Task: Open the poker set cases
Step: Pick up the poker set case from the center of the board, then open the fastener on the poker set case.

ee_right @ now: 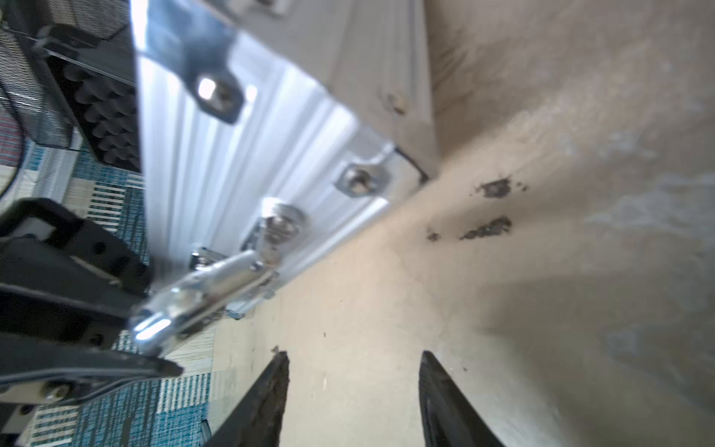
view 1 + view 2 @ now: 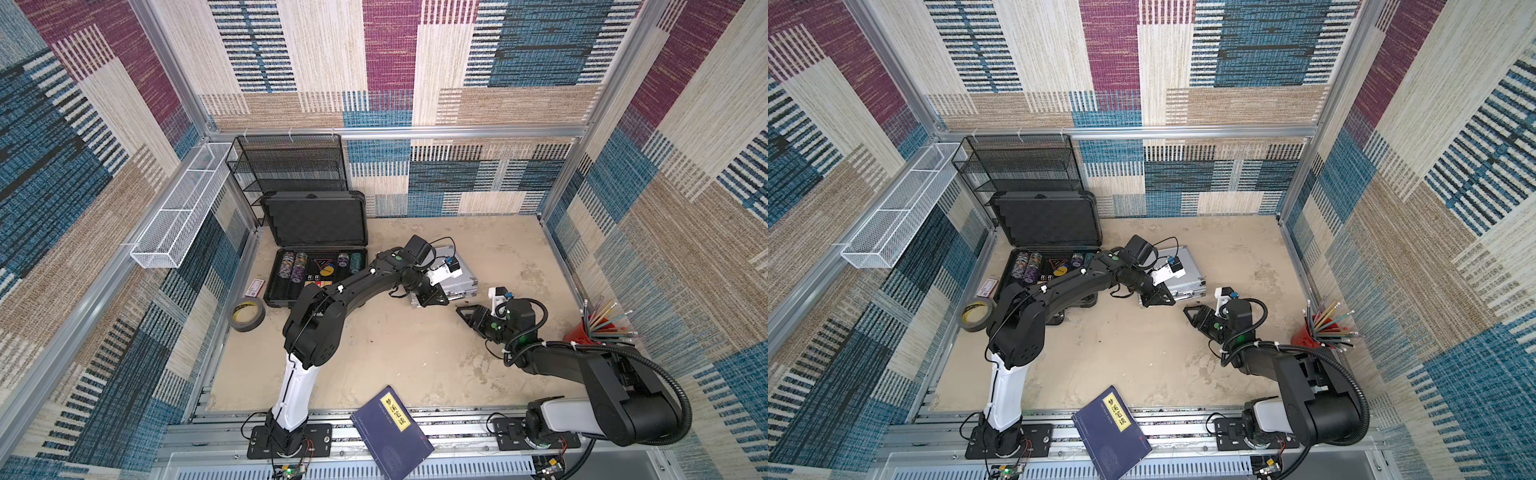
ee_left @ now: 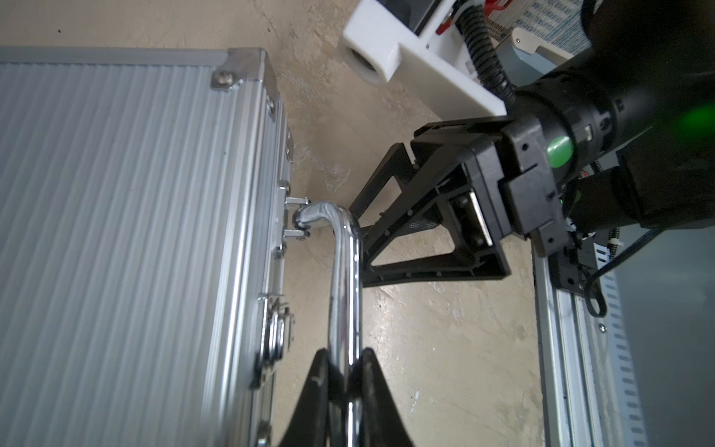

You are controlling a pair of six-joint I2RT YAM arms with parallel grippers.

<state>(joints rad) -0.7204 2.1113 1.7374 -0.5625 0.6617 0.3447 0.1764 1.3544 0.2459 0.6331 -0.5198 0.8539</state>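
The larger dark grey poker set case [image 2: 316,224] stands open at the back left, lid upright, with chips in its black foam base [image 2: 291,293]. The smaller ribbed silver case [image 2: 463,282] [image 2: 1185,266] is tipped up and closed in the middle of the table. In the left wrist view its chrome handle [image 3: 344,278] is pinched between my left gripper [image 3: 345,354], which is shut on it. My right gripper [image 1: 354,354] [image 2: 463,312] hovers open over bare table just off the silver case's near right corner [image 1: 363,180], holding nothing.
A blue book with a yellow label [image 2: 390,432] overhangs the front rail. A tape roll [image 2: 247,314] and a small card [image 2: 256,287] lie left of the dark case. A red cup of pencils [image 2: 582,332] stands at the right wall. Mesh racks [image 2: 291,162] line the back left.
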